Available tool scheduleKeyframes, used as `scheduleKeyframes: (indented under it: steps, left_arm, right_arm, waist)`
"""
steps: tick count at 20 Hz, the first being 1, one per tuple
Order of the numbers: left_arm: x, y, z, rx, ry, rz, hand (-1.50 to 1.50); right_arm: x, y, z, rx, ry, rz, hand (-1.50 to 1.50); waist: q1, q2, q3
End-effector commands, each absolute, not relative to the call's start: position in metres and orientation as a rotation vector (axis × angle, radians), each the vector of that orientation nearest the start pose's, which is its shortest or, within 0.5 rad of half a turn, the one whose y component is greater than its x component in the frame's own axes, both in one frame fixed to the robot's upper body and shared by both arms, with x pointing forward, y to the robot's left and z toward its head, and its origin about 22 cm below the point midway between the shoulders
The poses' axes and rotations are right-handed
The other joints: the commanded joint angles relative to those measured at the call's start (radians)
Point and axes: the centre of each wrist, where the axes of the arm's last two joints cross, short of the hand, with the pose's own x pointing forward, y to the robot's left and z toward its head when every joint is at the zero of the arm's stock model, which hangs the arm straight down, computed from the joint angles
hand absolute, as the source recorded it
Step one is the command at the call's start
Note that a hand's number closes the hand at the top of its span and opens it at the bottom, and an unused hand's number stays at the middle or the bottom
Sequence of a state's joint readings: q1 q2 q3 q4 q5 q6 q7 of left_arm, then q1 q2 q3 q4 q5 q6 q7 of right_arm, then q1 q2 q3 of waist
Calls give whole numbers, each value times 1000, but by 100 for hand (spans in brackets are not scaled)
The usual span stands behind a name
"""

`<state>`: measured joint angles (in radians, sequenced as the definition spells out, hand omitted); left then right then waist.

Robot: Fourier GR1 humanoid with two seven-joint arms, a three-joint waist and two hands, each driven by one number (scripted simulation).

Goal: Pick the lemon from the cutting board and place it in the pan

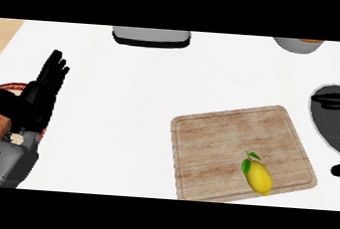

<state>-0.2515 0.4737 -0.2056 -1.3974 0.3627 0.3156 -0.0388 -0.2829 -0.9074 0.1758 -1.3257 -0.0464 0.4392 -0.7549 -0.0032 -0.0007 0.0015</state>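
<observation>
— What do we count on the counter [129,108]?
— We count one lemon [258,176], one cutting board [230,135], one pan [334,130], one bowl [300,44], one basket [1,89], one grey appliance [150,37] and one left hand [29,109].

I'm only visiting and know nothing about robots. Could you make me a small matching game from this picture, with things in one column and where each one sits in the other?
Things:
1. Yellow lemon with a green leaf
2. Dark round pan with a grey rim
3. Robot's black left hand
4. Grey box-shaped appliance

Places:
A. At the far edge of the white counter
B. At the view's right edge
C. At the left side, open, fingers up
D. On the wooden cutting board, near its front right corner

Pairs: 1-D, 2-B, 3-C, 4-A
</observation>
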Motion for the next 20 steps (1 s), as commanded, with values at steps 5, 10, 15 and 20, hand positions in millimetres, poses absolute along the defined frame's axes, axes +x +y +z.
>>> scheduleKeyframes:
  steps: [5, 10, 15, 20]
  left_arm:
    - [306, 289, 48, 204, -1609, -52, 0]
    - [303, 265, 63, 197, -1615, -66, 0]
    - [298, 294, 49, 212, -1615, -43, 0]
    - [292, 268, 49, 188, -1614, -53, 0]
  right_arm:
    - [295, -391, 247, -26, -1724, 1618, -150]
    - [302, -359, 247, -51, -1747, 1638, -150]
    - [292, -334, 245, -59, -1766, 1663, -150]
    - [279, -311, 227, 87, -1692, 1704, -150]
  waist:
    - [-4, 0, -4]
    - [12, 1, -2]
    - [6, 1, -2]
    - [1, -1, -2]
